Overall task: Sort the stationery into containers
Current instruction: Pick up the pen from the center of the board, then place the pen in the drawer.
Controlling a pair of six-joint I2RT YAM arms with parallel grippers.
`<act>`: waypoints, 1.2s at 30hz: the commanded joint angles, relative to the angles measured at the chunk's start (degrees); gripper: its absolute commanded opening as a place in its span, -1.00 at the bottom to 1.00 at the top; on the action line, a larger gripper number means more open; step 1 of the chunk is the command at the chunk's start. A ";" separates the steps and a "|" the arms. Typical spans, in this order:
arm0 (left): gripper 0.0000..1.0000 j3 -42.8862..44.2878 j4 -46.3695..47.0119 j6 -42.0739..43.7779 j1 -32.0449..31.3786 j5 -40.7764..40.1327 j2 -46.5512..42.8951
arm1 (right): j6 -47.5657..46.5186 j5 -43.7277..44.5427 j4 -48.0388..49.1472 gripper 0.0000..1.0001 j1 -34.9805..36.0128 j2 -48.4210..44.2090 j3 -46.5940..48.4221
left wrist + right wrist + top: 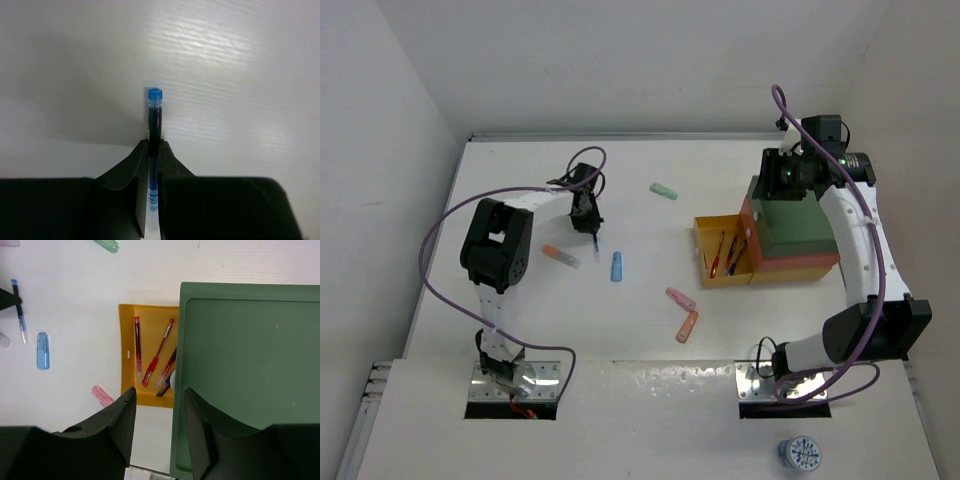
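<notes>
Starting with the thin blue pen (155, 112): clamped tight in the left gripper (154, 150), blue cap end poking out past the tips. Well to the left of the yellow tray (705, 228), about level with its far edge. Can't tell whether the pen tip touches the table (650, 150).

Inside the yellow tray's uncovered left end: a few red pens (137, 345) lying roughly side by side, plus a darker one half hidden under the stack. Sitting on the right part of the yellow tray: red-orange tray (748, 235), then green tray (250, 365) on top, nothing visible inside that one.

Right gripper (159, 395) spread apart, holding nothing, hanging over the yellow tray right where the green tray's left edge crosses it.

Loose stuff on the table, all placed off the yellow tray:
- mint green marker (663, 190), a bit beyond its far-left corner
- blue marker (617, 266), off to its left
- orange marker (560, 256), further left still
- pink marker (680, 298) and second orange marker (687, 326), close together just off its near-left corner

Also a small round blue-and-white thing (800, 453), well to the near side of the yellow tray, past the right arm's base.
</notes>
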 commanded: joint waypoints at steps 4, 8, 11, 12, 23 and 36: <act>-1.00 6.44 1.69 3.79 -4.40 8.46 0.40 | -0.85 -0.30 0.71 -0.16 0.26 -1.62 -0.08; -1.00 14.53 4.33 6.00 -6.08 14.88 -0.66 | -1.91 -0.22 0.53 -0.16 0.17 -1.88 -0.08; -1.00 21.66 3.54 4.78 -8.71 19.72 -0.57 | -2.08 0.31 0.62 -0.16 0.26 -1.97 0.45; -1.00 22.28 4.93 4.16 -10.55 20.42 -0.83 | -2.08 0.40 0.71 -0.16 0.26 -1.97 0.80; -1.00 26.15 14.69 -4.81 -24.36 22.81 2.59 | -2.78 1.80 1.06 -0.19 0.26 -3.02 3.09; -0.31 29.85 14.00 -5.69 -29.20 16.22 9.27 | -6.92 10.69 0.63 -0.47 0.43 -4.69 0.37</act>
